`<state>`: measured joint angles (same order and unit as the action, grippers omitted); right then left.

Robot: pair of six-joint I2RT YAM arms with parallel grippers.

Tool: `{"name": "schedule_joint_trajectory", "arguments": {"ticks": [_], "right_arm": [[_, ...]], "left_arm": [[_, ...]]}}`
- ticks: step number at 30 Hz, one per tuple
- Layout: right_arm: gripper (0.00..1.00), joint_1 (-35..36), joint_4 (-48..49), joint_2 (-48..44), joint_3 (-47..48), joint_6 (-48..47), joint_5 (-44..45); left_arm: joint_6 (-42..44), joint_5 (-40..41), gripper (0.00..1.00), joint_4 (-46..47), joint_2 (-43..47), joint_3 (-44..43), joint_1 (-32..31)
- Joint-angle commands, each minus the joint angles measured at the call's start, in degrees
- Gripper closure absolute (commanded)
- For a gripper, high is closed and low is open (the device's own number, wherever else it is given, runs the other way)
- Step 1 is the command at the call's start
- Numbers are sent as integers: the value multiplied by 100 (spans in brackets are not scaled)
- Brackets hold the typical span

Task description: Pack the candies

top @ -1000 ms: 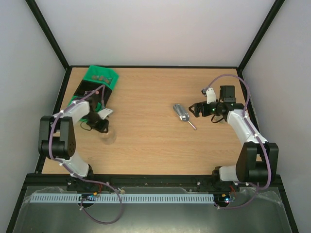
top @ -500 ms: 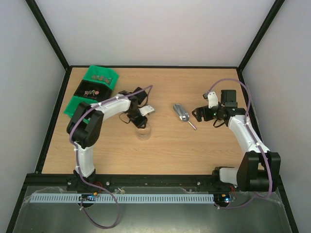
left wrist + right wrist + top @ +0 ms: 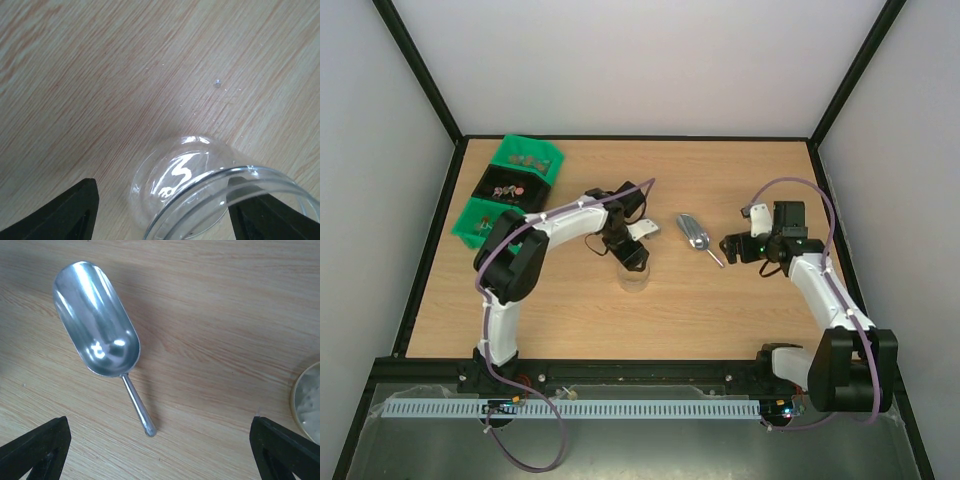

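The candies [image 3: 507, 188] are tiny coloured specks in a black tray at the far left, far from both grippers. My left gripper [image 3: 632, 256] is open at a small clear round jar [image 3: 632, 277] near the table's middle. In the left wrist view the empty jar [image 3: 200, 200] sits between my fingers [image 3: 65, 215]. My right gripper [image 3: 728, 246] is open and empty, just right of the silver metal scoop [image 3: 694, 233]. In the right wrist view the scoop [image 3: 97, 320] lies on the wood, its handle end between my wide-open jaws [image 3: 160, 422].
The black tray [image 3: 490, 175] rests on green packaging [image 3: 525, 158] at the back left corner. A round pale-rimmed object [image 3: 309, 402] shows at the right edge of the right wrist view. Black frame posts border the table.
My left arm has swung from the left side toward the middle, bringing the clear jar with it. My right gripper has shifted slightly down and toward the scoop's handle.
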<state>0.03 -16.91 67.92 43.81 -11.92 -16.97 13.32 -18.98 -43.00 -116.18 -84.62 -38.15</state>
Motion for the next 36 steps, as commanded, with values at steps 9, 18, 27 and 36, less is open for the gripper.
{"name": "schedule_joint_trajectory", "arguments": {"ticks": [9,18,27,36], "right_arm": [[1,27,283,45,-594,-1101,-599],[12,32,1172,741,-1007,-1988,-985],[31,198,1361,1719,-408,-1833,-672],[44,509,1246,2371,-64,-1953,-5]], "left_arm": [[454,-1234,12,-561,642,-604,834],[413,-1842,11,-548,664,-1106,1446],[382,-1643,12,-468,784,-1053,1684],[315,-1467,12,-349,876,-1026,1877]]}}
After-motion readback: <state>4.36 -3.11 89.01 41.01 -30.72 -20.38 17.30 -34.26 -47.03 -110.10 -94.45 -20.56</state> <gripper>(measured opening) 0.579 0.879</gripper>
